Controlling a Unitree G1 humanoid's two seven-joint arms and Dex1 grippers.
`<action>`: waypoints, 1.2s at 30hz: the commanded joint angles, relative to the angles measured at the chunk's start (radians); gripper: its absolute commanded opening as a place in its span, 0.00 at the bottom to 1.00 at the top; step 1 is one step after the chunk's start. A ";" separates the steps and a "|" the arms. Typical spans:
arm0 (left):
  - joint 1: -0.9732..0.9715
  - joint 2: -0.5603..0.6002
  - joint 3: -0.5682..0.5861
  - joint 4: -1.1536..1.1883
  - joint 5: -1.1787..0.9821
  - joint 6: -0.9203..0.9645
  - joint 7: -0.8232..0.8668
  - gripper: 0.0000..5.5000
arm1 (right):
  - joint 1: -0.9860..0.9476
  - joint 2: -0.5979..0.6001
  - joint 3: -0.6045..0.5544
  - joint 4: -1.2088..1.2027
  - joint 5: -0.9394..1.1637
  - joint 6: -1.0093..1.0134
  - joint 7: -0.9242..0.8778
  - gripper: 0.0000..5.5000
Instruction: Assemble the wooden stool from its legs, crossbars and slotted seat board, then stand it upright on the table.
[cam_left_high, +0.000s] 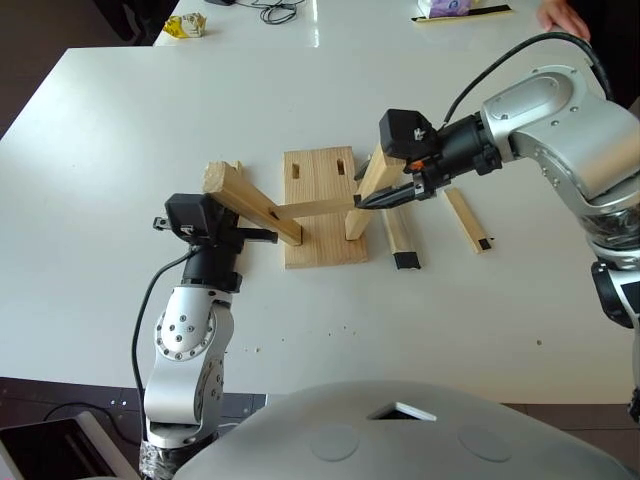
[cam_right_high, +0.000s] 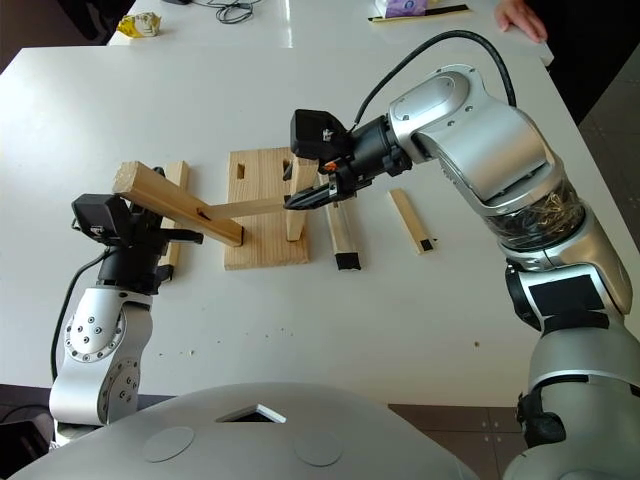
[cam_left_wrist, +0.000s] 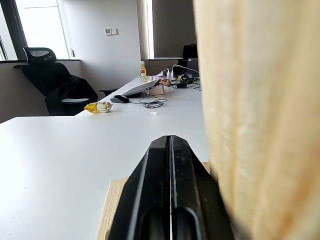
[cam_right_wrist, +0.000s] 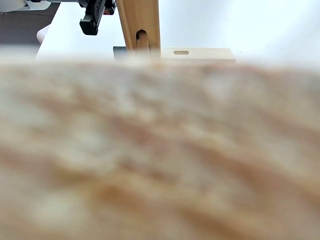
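Observation:
The slotted seat board (cam_left_high: 322, 245) lies flat on the table. Above it a crossbar (cam_left_high: 312, 209) joins two legs. The left leg (cam_left_high: 245, 198) slants over the board's left edge. My left gripper (cam_left_high: 268, 236) sits against that leg's near side, its black fingers (cam_left_wrist: 171, 190) pressed together with the wood beside them, not between them. My right gripper (cam_left_high: 385, 198) is shut on the right leg (cam_left_high: 372, 180), which stands tilted at the board's right edge. In the right wrist view the held wood lies close and blurred, with the left leg (cam_right_wrist: 142, 25) beyond.
Two loose wooden pieces with black tips (cam_left_high: 400, 240) (cam_left_high: 467, 220) lie right of the board, and another piece (cam_right_high: 178, 215) lies under the left leg. A yellow wrapper (cam_left_high: 185, 25), cables and a flat box (cam_left_high: 450, 8) sit at the far edge.

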 joint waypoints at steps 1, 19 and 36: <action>-0.029 0.009 -0.034 0.012 -0.051 0.018 -0.067 0.00 | 0.071 0.092 0.145 0.012 -0.007 0.092 -0.022 0.37; -0.109 -0.020 -0.367 -0.047 -0.150 0.102 -0.203 0.00 | 0.098 0.120 0.107 -0.004 0.021 0.155 -0.086 0.37; 0.003 -0.043 0.073 -0.003 -0.412 0.000 -0.191 0.00 | 0.211 0.136 -0.005 -0.056 0.026 0.086 -0.141 0.37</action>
